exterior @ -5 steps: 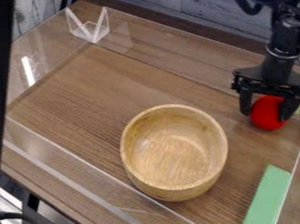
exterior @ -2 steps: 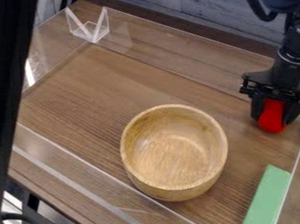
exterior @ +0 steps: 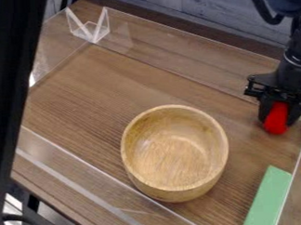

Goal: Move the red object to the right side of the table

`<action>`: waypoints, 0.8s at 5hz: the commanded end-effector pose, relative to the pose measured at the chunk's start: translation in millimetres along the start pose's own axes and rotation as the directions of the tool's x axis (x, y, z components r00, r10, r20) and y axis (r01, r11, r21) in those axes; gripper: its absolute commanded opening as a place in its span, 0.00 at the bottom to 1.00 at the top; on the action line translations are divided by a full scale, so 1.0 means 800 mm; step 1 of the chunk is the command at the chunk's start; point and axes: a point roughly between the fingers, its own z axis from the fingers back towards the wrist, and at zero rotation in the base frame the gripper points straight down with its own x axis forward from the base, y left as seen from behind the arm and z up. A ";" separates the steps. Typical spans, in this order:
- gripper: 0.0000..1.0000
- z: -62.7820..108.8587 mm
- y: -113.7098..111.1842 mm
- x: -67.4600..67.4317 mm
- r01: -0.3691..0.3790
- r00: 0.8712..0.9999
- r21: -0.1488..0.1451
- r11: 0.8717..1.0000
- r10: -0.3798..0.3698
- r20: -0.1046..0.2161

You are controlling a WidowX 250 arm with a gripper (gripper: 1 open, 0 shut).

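Observation:
The red object [exterior: 277,118] is a small glossy red toy at the right side of the brown wood-grain table [exterior: 103,97]. My black gripper [exterior: 279,111] comes down from above and is shut on the red object, its fingers on either side of it. The toy's top is hidden by the gripper. I cannot tell whether the toy rests on the table or hangs just above it.
A round light wooden bowl [exterior: 174,151] stands at the front middle. A flat green block [exterior: 268,200] lies at the front right edge. Clear acrylic walls border the table, with a clear bracket [exterior: 88,25] at the back left corner.
The gripper's fingers have closed in on the red object. Gripper and toy have shifted slightly to the right.

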 end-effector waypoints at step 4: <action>1.00 0.002 0.047 0.029 0.052 0.998 0.012 0.999 -0.052 0.021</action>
